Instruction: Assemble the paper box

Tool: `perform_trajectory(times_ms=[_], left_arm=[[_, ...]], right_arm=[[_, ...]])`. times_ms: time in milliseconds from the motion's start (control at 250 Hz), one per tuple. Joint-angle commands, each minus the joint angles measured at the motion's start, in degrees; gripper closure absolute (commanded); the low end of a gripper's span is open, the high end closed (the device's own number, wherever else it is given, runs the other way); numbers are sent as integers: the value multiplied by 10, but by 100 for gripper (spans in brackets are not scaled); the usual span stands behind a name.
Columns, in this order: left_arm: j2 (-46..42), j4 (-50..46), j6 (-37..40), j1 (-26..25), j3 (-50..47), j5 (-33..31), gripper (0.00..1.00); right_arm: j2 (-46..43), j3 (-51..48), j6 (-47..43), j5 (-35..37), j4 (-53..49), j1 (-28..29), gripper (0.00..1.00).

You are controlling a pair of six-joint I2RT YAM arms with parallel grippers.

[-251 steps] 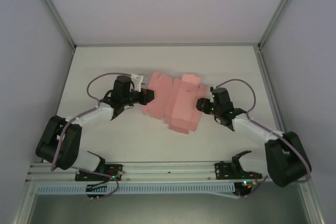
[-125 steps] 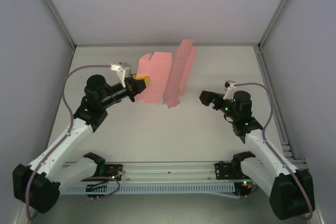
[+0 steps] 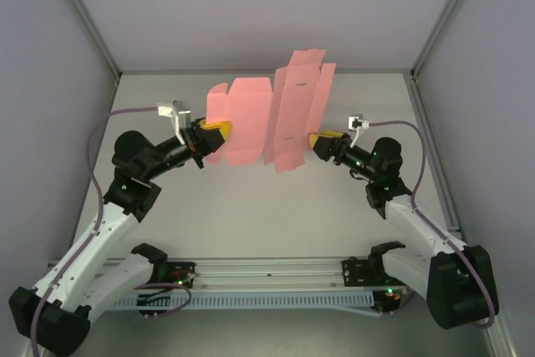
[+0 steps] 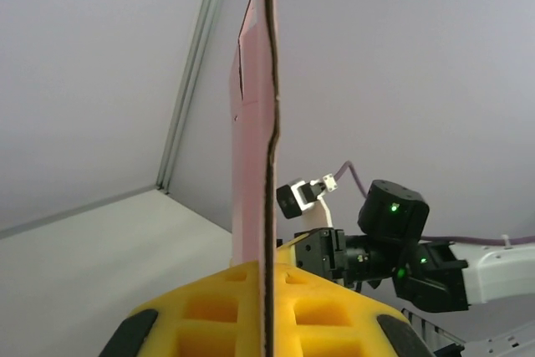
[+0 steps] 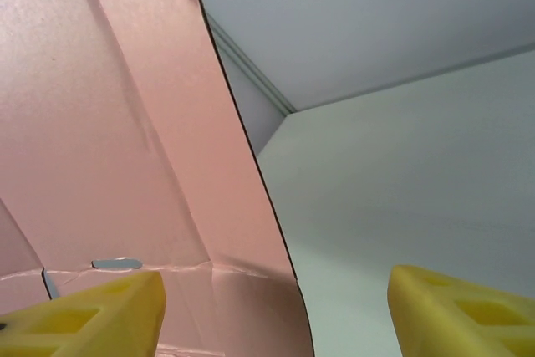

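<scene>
Since half a second ago, paper box (image 3: 269,119) hangs higher and spread wider, upright in mid-air. Light, floppy card that likely creases easily: hold flat panels near edges. Left gripper (image 3: 213,133) clamped on its left edge; right gripper (image 3: 320,143), fingers apart, now beside its lower right corner

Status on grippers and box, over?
Left gripper shut on paper box, unfolded sheet held upright. Right gripper open at its right edge. Nothing blocking.

Both arms stand high, elbows bent, reaching in toward each other. The left gripper (image 3: 219,130) is pinched on the paper box (image 3: 251,123) edge. The right gripper (image 3: 321,141) has its fingers spread wide.
</scene>
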Motion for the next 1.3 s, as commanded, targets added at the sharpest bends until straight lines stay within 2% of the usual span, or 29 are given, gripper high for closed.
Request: perform_trajectory(times_ms=[0, 80, 156, 216, 284, 343, 435, 647, 671, 723, 811, 906, 1002, 1138, 1294], left_arm=[[-10, 36, -17, -3, 1, 19, 100], [-10, 38, -19, -3, 1, 19, 100], [-11, 35, -19, -3, 0, 16, 100], [-13, 29, -17, -3, -2, 4, 100], [-17, 11, -9, -3, -4, -18, 100], [-20, -11, -2, -3, -6, -44, 100], [-25, -43, 7, -3, -16, -77, 100], [-36, -104, 12, -3, -54, -149, 100], [-36, -118, 11, -3, -58, -163, 88], [-36, -160, 7, -3, -63, -210, 47], [-34, -243, 0, -3, -74, -314, 17], [-25, -298, 3, -2, -100, -401, 14], [-13, -322, -8, -2, -119, -440, 0], [-5, -348, -29, -1, -120, -471, 0], [8, -364, -30, -1, -104, -487, 0]], right_arm=[[20, 14, 38, -44, 98, -2, 30], [32, 21, 42, -55, 106, -1, 36], [37, 22, 47, -62, 116, -1, 54], [35, 23, 49, -65, 119, -1, 72], [27, 21, 45, -63, 113, 0, 79], [14, 25, 22, -45, 67, 0, 83], [-6, 42, -38, 3, -63, 3, 100], [-25, 72, -143, 71, -218, 30, 100], [-23, 79, -159, 84, -240, 36, 100], [-16, 93, -197, 115, -297, 50, 100], [18, 112, -246, 157, -370, 76, 100], [67, 106, -269, 181, -384, 102, 100], [116, 98, -270, 201, -363, 113, 100], [177, 125, -302, 255, -392, 132, 100], [236, 184, -395, 380, -468, 186, 100]])
